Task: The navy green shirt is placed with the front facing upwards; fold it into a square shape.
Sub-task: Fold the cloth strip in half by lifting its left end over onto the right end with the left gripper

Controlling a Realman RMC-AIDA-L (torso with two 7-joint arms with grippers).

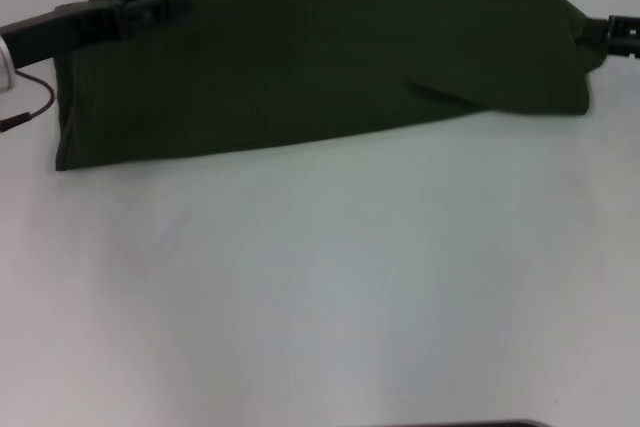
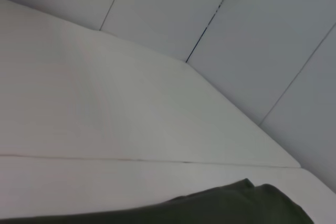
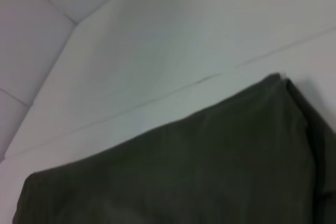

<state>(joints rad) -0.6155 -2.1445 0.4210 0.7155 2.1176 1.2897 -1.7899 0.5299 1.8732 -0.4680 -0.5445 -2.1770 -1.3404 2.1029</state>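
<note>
Bare tabletop (image 1: 330, 297) lies nearest; beyond, my left fingers (image 1: 165, 7) and right fingers (image 1: 618, 32) reach the navy green shirt's (image 1: 320, 62) far ends for folding, though I cannot tell their grip.

The white counter (image 1: 330, 297) is lying bare in front of the folded green shirt (image 1: 320, 57), giving wide room to pass. The shirt is covering the far strip. The left gripper (image 1: 165, 7) and right gripper (image 1: 612, 32) are occupying its two ends.
</note>
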